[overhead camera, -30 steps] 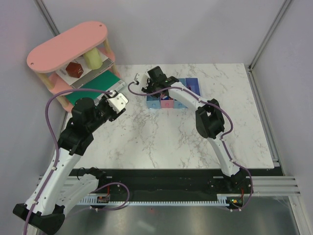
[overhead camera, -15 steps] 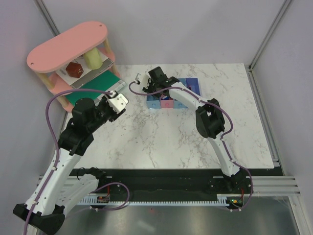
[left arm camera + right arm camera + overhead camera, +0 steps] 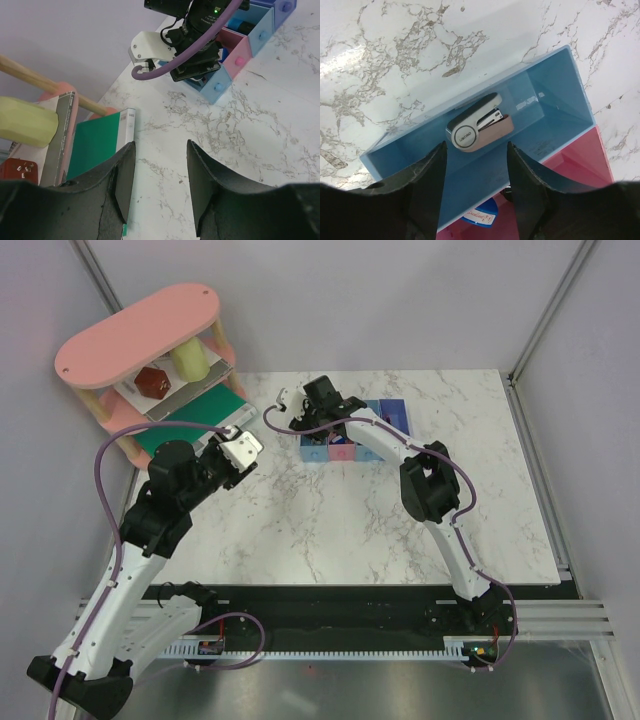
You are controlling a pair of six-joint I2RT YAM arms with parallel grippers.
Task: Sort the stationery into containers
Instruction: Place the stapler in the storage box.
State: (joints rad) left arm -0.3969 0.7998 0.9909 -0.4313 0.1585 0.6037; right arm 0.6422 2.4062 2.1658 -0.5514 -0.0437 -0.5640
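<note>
Four small bins stand in a row [image 3: 355,436]: light blue, pink, light blue, violet-blue. My right gripper [image 3: 316,426] hangs open and empty over the leftmost light blue bin [image 3: 555,95]. Right under the gripper [image 3: 476,148], a beige-grey stapler [image 3: 477,128] lies on that bin's floor. A small blue piece with a white label [image 3: 482,216] lies in the pink bin [image 3: 585,160] beside it. My left gripper [image 3: 243,446] is open and empty above the bare marble [image 3: 160,147], left of the bins. The bins [image 3: 240,57] and the right gripper [image 3: 195,67] also show in the left wrist view. Other stationery lies in the second light blue bin.
A pink oval tiered shelf [image 3: 140,335] stands at the back left, with a red object and a yellow block on its lower tier. A flat green board [image 3: 195,418] lies at its foot, and shows in the left wrist view [image 3: 97,145]. Grey walls close in the table.
The right wrist has shifted very slightly over the leftmost bin. The left arm has not moved.
</note>
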